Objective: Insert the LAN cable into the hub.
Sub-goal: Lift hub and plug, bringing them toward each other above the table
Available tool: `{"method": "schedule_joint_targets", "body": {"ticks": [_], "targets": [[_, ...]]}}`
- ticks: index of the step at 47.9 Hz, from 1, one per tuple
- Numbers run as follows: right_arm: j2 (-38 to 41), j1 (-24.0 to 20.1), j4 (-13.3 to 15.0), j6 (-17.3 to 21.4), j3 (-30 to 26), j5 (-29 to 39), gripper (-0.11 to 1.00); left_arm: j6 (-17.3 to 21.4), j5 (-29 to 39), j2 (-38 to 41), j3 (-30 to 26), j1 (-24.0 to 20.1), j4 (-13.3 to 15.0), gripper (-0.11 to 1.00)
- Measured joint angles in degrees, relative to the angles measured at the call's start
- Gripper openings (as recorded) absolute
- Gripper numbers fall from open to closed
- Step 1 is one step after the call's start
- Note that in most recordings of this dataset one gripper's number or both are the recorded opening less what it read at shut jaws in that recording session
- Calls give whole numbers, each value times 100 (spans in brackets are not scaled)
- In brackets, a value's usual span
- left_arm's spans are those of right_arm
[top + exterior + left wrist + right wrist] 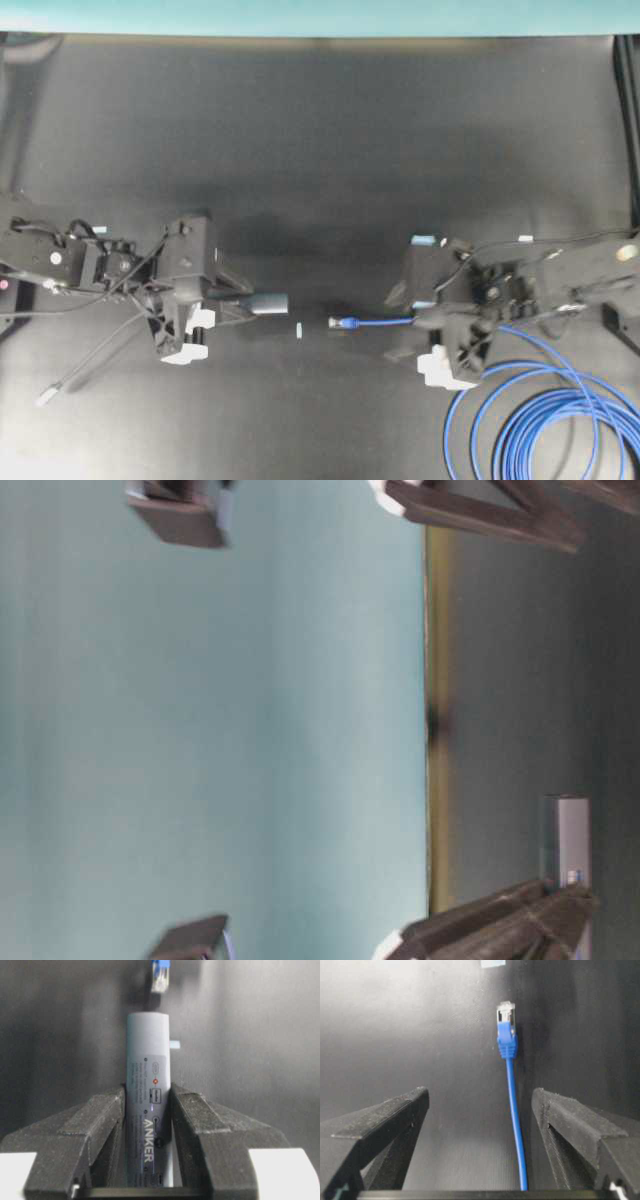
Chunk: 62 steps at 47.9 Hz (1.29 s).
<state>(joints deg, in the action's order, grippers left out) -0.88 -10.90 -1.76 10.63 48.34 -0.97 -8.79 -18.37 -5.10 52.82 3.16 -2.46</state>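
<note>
My left gripper (240, 303) is shut on the hub (268, 302), a slim grey bar whose free end points right. In the left wrist view my left gripper (148, 1092) has both fingers pressed against the hub (148, 1055). The LAN cable's clear plug (340, 322) lies on the mat a short gap from the hub's end, and shows ahead of it in the left wrist view (160, 975). My right gripper (400, 322) is open. In its wrist view (480, 1097) the blue cable (512, 1090) runs between the fingers, nearer the right one, ungripped. The hub also shows in the table-level view (565, 840).
The blue cable's coils (560, 420) lie at the front right. The hub's thin grey cord ends in a metal plug (45, 397) at the front left. A small pale tape mark (299, 329) sits on the dark mat between hub and plug.
</note>
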Motion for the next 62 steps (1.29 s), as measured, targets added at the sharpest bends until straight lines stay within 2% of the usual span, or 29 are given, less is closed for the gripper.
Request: {"method": "schedule_joint_targets", "body": {"ticks": [16,32,38,46,48,62], "targets": [[800,149,0,0,-185,-756,80,-88,1644,-9,-703,176,0,28],[1099,290,9,-35,-255,-870,73,-88,1758,35,-800,193,0,28],[1160,334,9,-35,-299,-870,62,-88,1767,35,-791,202,0,28],[1230,308,0,-35,-396,-870,19,-88,1775,26,-800,193,0,28],[1239,290,0,-35,-404,-870,12,-79,1775,35,-791,202,0,28],[940,167,-35,114,-439,-571,13,-79,1819,35,-809,185,-9,28]]}}
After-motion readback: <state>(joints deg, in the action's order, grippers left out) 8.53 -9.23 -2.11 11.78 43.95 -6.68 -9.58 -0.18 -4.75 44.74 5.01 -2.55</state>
